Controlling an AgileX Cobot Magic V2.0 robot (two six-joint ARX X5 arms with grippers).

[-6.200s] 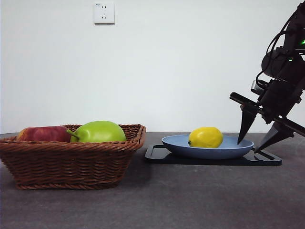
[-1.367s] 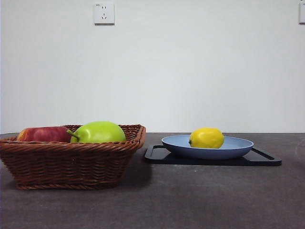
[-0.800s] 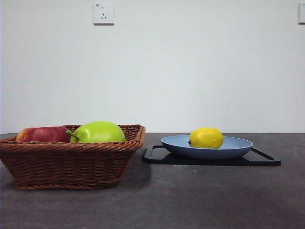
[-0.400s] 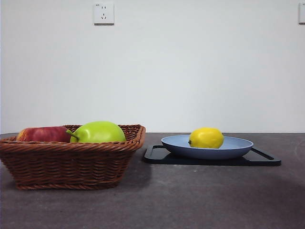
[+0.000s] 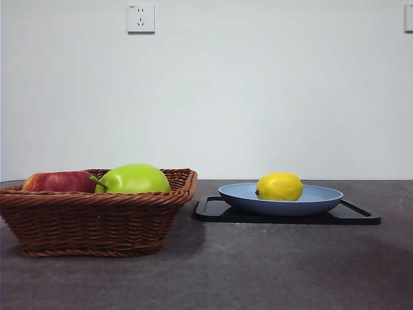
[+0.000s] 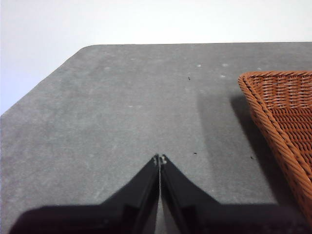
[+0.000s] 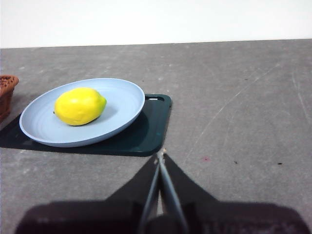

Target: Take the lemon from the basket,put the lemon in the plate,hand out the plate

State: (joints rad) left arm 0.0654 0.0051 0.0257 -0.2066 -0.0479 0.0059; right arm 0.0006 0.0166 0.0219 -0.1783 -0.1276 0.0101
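Note:
The yellow lemon [image 5: 279, 186] [image 7: 80, 106] lies in the light-blue plate [image 5: 322, 200] [image 7: 126, 105], which rests on a flat black tray [image 5: 358, 216] [image 7: 151, 129]. Left of it stands the brown wicker basket [image 5: 97, 223] [image 6: 282, 112]. My right gripper [image 7: 160, 155] is shut and empty, hovering over bare table a short way off the tray's edge. Over bare table beside a corner of the basket, my left gripper [image 6: 159, 158] is also shut and holds nothing. Neither arm shows in the front view.
A green pear-like fruit [image 5: 133, 178] and a red apple [image 5: 58, 181] lie in the basket. A white wall with a socket [image 5: 141, 17] closes the table's far side. The table's rounded corner [image 6: 85, 48] lies beyond the left gripper.
The arm that stood at the plate's right rim 6.6 s ago has withdrawn out of the front view. The lemon, plate and basket have stayed put over the last second.

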